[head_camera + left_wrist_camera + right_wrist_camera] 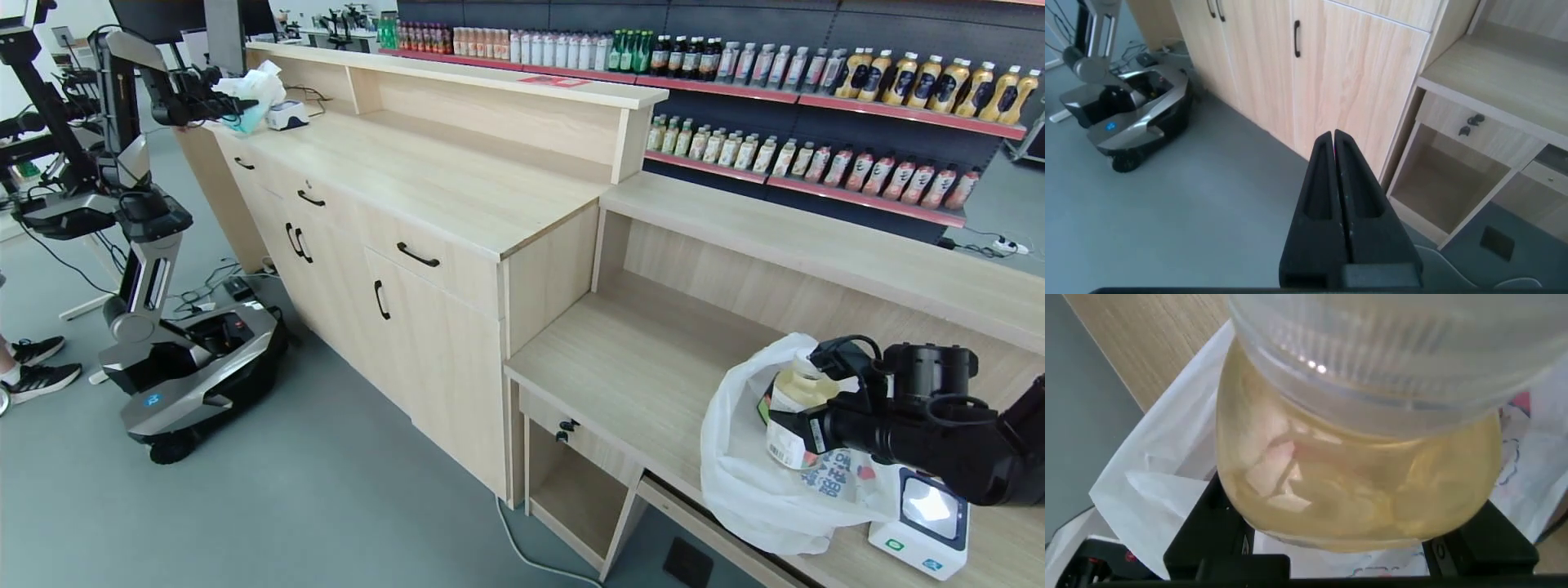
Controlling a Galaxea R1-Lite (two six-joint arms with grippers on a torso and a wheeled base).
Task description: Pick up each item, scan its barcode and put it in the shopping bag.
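Head view: the right claw (789, 430) grips a jar (790, 398) at the mouth of the bag (747, 490), on the bench's (620, 367) near edge beside the scanner (922, 523). Probably the bagging step; next, lower and release. The left claw (1335, 192) is closed and empty.

Right arm (922, 445), just beside the shopping bag (759, 498): glossy black shell built of rounded cylindrical segments, with a drum-shaped housing on top at the wrist. A black cable (849, 347) loops from that housing toward the bag.

Right gripper (790, 431): matte black, with blocky fingers (1204, 543).

Left gripper (1333, 140), well apart from the bag: two flat, smooth black fingers tapering to a blunt wedge, with one thin seam between them.
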